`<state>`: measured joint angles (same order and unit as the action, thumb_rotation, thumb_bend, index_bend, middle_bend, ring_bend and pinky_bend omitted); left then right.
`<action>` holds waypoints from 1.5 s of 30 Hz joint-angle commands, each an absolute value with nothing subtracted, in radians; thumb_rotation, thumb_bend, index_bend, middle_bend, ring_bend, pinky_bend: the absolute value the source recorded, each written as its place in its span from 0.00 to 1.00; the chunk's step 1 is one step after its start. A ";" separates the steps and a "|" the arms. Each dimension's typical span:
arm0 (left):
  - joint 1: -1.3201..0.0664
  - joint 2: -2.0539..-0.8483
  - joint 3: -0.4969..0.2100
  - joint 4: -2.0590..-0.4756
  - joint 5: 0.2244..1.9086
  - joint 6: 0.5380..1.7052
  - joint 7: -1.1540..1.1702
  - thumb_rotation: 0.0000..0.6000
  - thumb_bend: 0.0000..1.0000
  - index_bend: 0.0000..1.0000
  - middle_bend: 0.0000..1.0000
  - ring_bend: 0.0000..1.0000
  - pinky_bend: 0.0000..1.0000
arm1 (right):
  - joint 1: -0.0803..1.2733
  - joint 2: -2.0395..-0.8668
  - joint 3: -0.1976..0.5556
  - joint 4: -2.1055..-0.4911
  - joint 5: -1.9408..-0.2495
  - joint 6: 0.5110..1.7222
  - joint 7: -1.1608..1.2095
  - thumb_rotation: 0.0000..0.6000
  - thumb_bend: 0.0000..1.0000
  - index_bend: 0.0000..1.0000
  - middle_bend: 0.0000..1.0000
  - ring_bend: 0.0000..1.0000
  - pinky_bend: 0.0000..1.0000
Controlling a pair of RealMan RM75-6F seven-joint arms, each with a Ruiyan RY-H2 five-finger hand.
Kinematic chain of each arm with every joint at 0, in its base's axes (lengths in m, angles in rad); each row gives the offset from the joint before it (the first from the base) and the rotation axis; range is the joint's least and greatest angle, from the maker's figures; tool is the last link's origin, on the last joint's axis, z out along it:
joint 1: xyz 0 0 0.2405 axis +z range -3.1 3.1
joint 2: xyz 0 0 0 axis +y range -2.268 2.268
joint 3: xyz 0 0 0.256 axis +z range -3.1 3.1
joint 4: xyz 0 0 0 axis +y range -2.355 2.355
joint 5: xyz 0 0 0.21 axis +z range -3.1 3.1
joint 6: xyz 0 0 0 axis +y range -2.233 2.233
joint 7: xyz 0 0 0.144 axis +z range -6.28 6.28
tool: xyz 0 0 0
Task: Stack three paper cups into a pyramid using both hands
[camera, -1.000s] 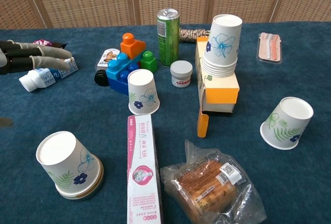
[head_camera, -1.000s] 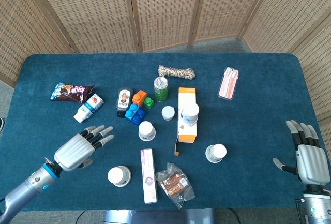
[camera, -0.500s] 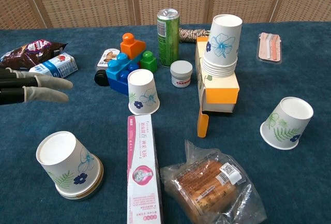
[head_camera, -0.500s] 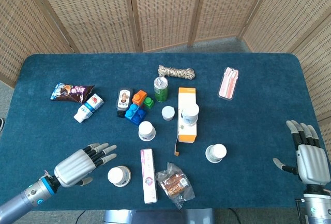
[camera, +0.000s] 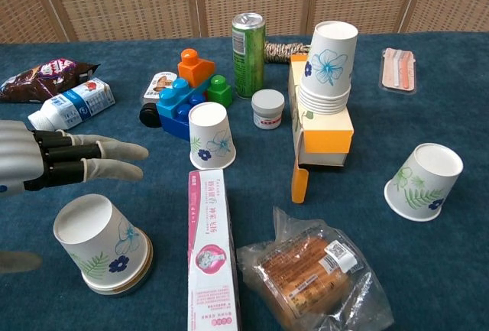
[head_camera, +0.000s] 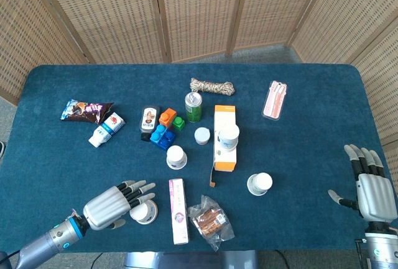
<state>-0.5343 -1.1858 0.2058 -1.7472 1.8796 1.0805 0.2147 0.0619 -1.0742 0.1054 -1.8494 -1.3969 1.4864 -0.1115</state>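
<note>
Left hand: left hand hovers with fingers extended and spread, holding nothing, just above and beside the near-left paper cup; thumb drops low on the near side.
Near-left paper cup: near-left paper cup stands inverted on a round tin, apparently a single cup; leaf and flower print.
Left clutter: chocolate wrapper, small milk bottle and toy blocks lie well beyond the hand.
Centre paper cup: centre paper cup stands inverted, just beyond the far end of the pink toothpaste box.
Centre clutter: green can, small white jar, rope coil, bagged pastry.
Cup stack: cup stack sits on the orange-and-white carton, which lies flat.
Right paper cup: right paper cup stands inverted but tilted, well apart from the other two.
Far right: pink packet lies near the far edge.
Right hand: right hand waits at the table's right edge, fingers apart, empty; seen in the head view only.
Step in hand: judged as the opening reach; no cup is lifted and no pyramid base is laid.
Next move: fingers and thumb should close around the near-left cup's wall, lightly enough not to crush it, then carry it toward the centre cup; the right hand must fetch the right cup.
</note>
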 commanded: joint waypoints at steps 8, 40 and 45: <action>-0.520 -1.234 0.182 -1.752 1.847 1.059 0.290 1.00 0.28 0.15 0.19 0.23 0.37 | 0.061 -1.069 0.107 -1.852 -1.397 1.487 -0.099 1.00 0.05 0.00 0.00 0.00 0.00; -0.488 -1.259 0.069 -1.650 1.688 1.124 0.248 1.00 0.35 0.32 0.38 0.35 0.46 | 0.060 -1.066 0.107 -1.853 -1.396 1.487 -0.095 1.00 0.05 0.00 0.00 0.00 0.00; -0.488 -1.280 0.037 -1.607 1.633 1.120 0.252 1.00 0.35 0.32 0.39 0.36 0.50 | 0.062 -1.068 0.107 -1.852 -1.395 1.484 -0.098 1.00 0.05 0.00 0.00 0.00 0.00</action>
